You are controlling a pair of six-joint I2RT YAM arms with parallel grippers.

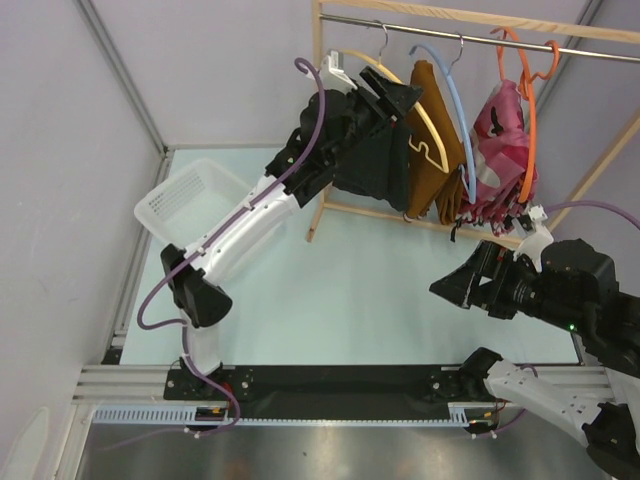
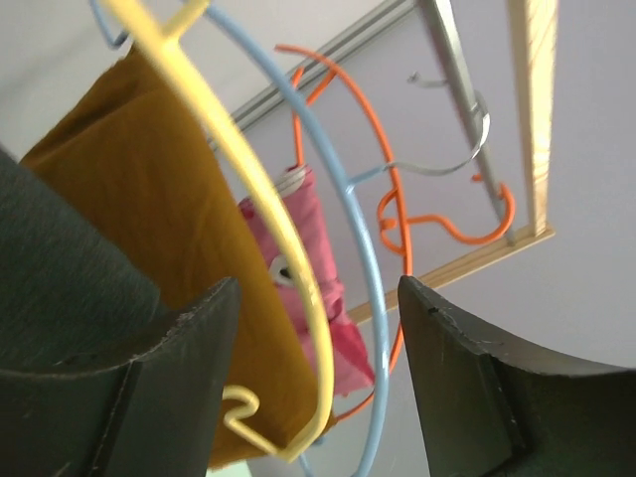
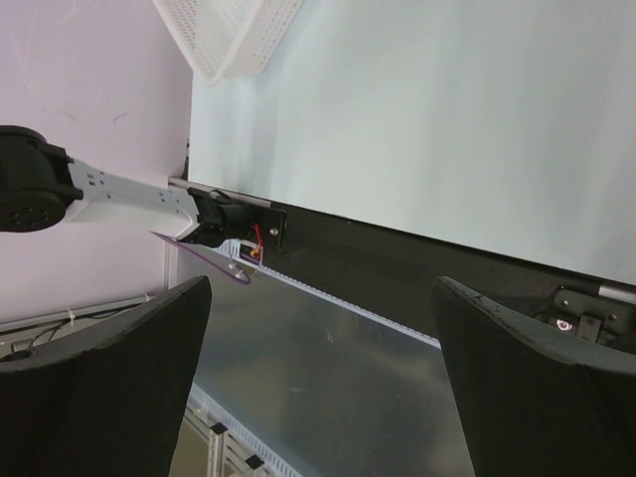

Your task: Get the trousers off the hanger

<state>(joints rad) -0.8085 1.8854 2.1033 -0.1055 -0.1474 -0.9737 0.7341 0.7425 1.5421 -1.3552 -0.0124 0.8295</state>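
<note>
The black trousers [image 1: 378, 170] hang on the pale yellow hanger [image 1: 428, 128] at the left end of the rail. My left gripper [image 1: 395, 98] is raised against the hanger's upper shoulder, just above the trousers. In the left wrist view the yellow hanger [image 2: 260, 189] curves down between the open fingers of this gripper [image 2: 318, 298], touching neither, and the trousers [image 2: 60, 258] show as dark cloth at the left. My right gripper [image 1: 442, 288] hovers high above the table at the right, away from the rack. In its own wrist view it [image 3: 320, 298] stands wide open with nothing between the fingers.
A mustard garment [image 1: 432, 150] on a light blue hanger [image 1: 455, 95] and a pink patterned garment [image 1: 495, 150] on an orange hanger [image 1: 528, 110] hang right of the trousers on the wooden rack's metal rail [image 1: 480, 38]. A white mesh basket [image 1: 185, 205] sits at the table's left.
</note>
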